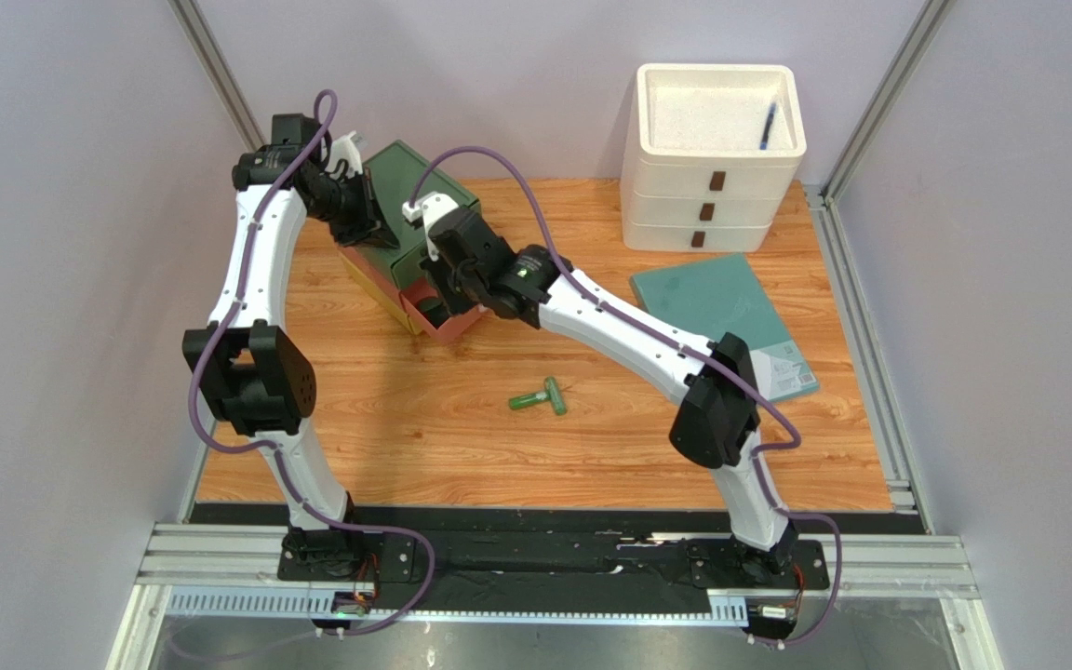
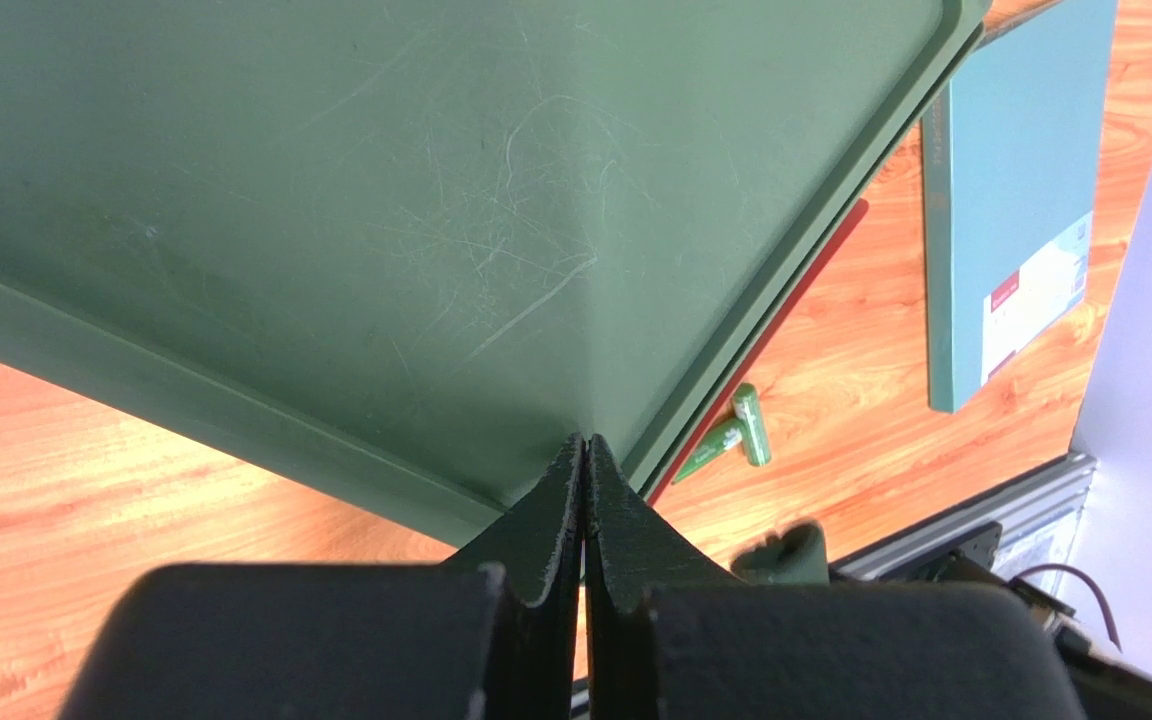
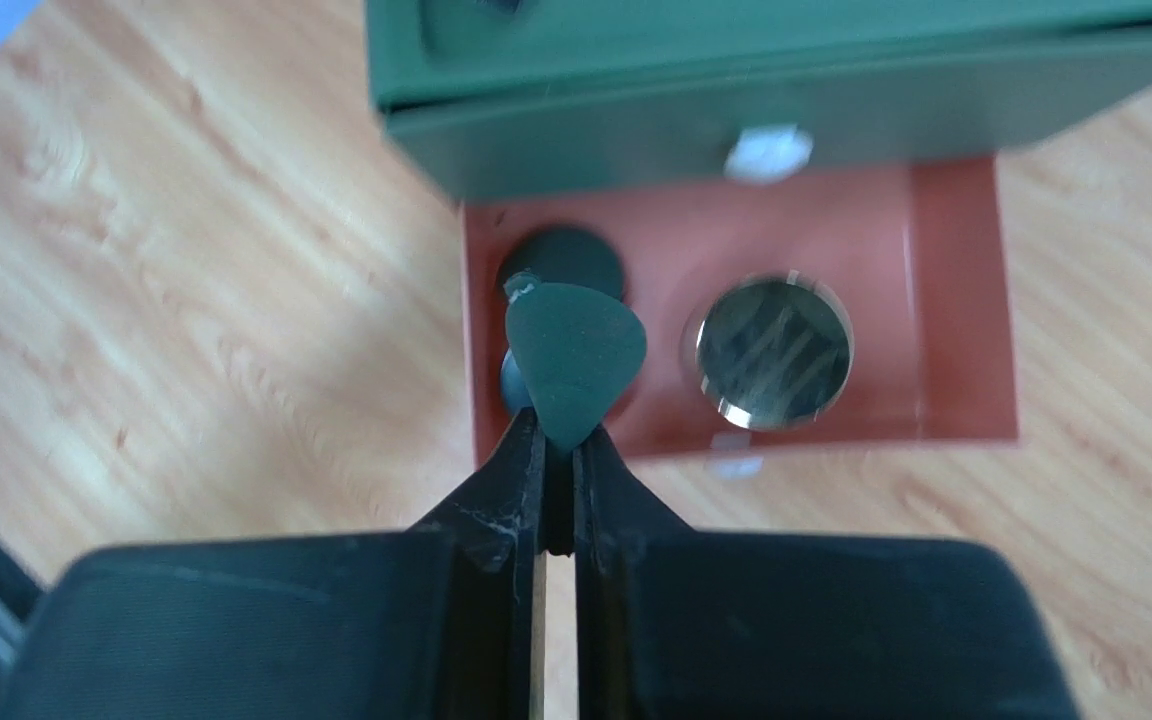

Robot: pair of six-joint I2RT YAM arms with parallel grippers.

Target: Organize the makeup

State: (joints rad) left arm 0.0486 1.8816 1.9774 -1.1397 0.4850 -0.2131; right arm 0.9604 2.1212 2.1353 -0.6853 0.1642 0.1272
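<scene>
A drawer unit [image 3: 965,300] with a dark green top and its red drawer open stands at the back left of the table [image 1: 416,189]. Inside it sit a dark round compact [image 3: 560,263] and a gold-rimmed jar [image 3: 772,350]. My right gripper [image 3: 560,435] is shut on a dark green makeup sponge, held by its narrow end over the drawer's left part; it also shows in the top view [image 1: 433,296]. My left gripper [image 2: 585,447] is shut with its tips at the green top's corner [image 2: 387,225]. Two bright green tubes [image 1: 542,399] lie on the table mid-way, also in the left wrist view [image 2: 736,432].
A white stack of drawers [image 1: 712,154] with a blue pen [image 1: 768,126] in its top tray stands at the back right. A teal flat book [image 1: 731,314] lies in front of it, also in the left wrist view [image 2: 1010,195].
</scene>
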